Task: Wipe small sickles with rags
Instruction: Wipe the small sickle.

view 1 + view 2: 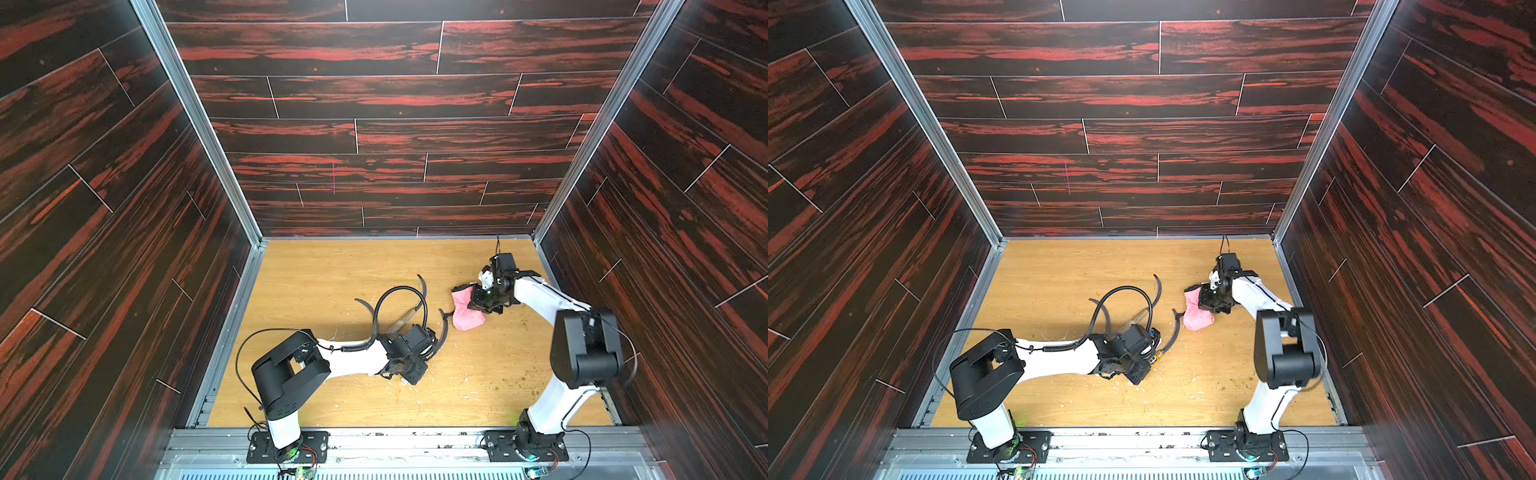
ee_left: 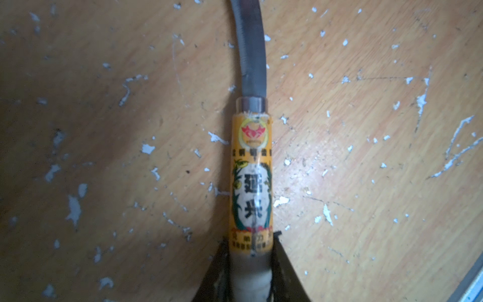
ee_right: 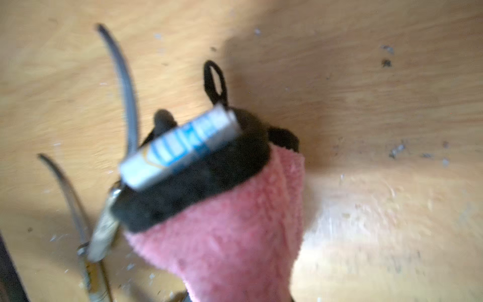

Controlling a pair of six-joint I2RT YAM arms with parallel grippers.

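– Three small sickles on your screens. Where is each?
– I have the labelled sickle [image 2: 251, 183] clamped by its pale wooden handle in the left gripper [image 2: 251, 243], near the middle of the wooden surface [image 1: 332, 266], slightly toward the near edge. It has a yellow printed band at the neck and a thin grey curved blade. The tip is just beside the pink rag [image 1: 467, 318]; I cannot tell whether they touch. The second sickle [image 1: 404, 319] and the third sickle [image 1: 366, 306] lie around the middle, on the far side of the left wrist.
– Anything in the way?
– The left arm's black ribbed cable [image 1: 399, 289] arches over those two in both top views and crosses the second one's handle. White flecks [image 2: 147, 149] are scattered over the wood grain, and there are greenish crumbs [image 1: 498, 388] toward the near right corner. Dark, red-streaked plank panels [image 1: 374, 104] wall in three sides.
– And the rag?
– It is fluffy and bunched, hanging from the right gripper [image 1: 473, 303], which is closed on it. It sits right of the middle and nearer the far edge. The right wrist view is blurred but shows a white-and-blue tag [image 3: 180, 146] on a black band, and a thin black loop [image 3: 214, 81]. I cannot tell whether the rag's lower end rests on the surface.
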